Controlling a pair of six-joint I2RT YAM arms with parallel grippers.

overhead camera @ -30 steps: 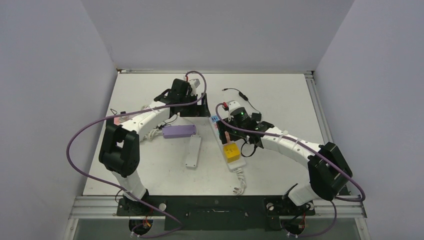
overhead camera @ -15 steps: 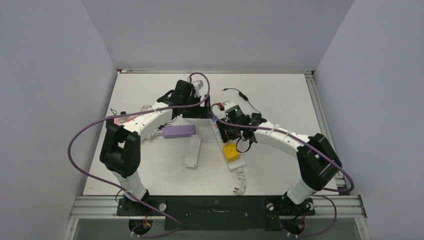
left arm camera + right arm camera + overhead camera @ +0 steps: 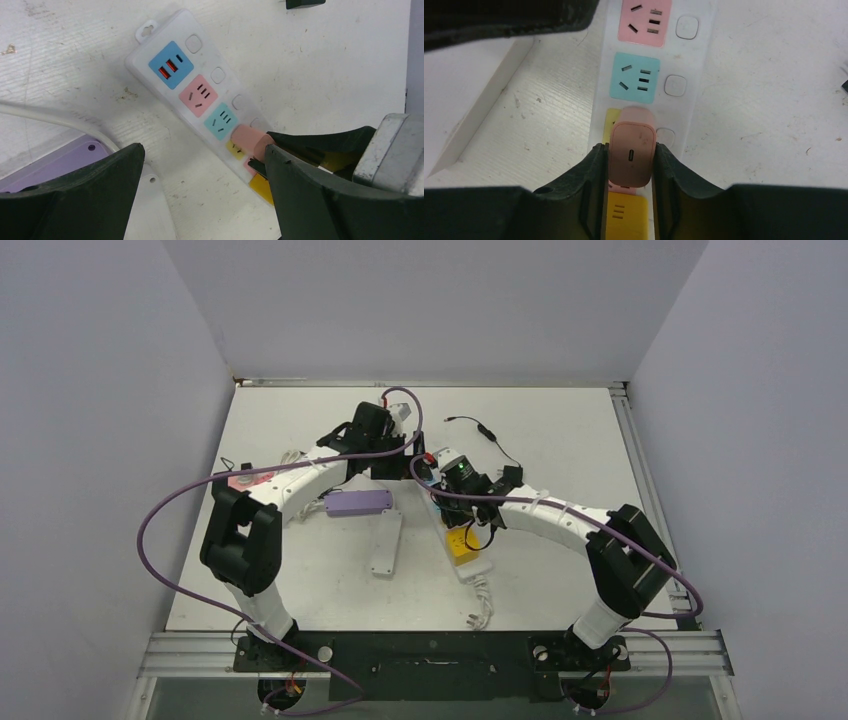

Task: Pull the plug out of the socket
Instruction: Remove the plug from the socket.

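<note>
in the last second your right arm has come down a little over the power strip [image 3: 696, 55], and the right pincer [image 3: 630, 162] has gone from wide open to clamped on the plug [image 3: 632, 150]. in the right wrist view its two fingers [image 3: 594, 170] press flat against the plug's two sides with no gap showing. so the grasp looks made. i judge that what remains is the pull itself, since the plug is still seated.

the left pincer [image 3: 201, 150] has edged a little nearer the strip and is spread wide, holding nothing. it hovers above the strip's far end, and i can't tell whether it touches it. it's probably there to pin the strip down, which looks light enough to lift with the plug if it isn't held.

the strip lies near the middle of the surface, a little toward the right edge. its long axis runs from near edge to far edge, leaning slightly left at the far end, and its cord trails toward the near edge. the plug sits in the yellow socket [image 3: 612, 120], just on the near-edge side of the teal socket [image 3: 636, 78].

the plug's long axis stands roughly upright off the strip's face. its prongs point down into the socket and its small port faces up at the wrist camera. you'd want to pull straight up along that axis, not sideways.
</note>
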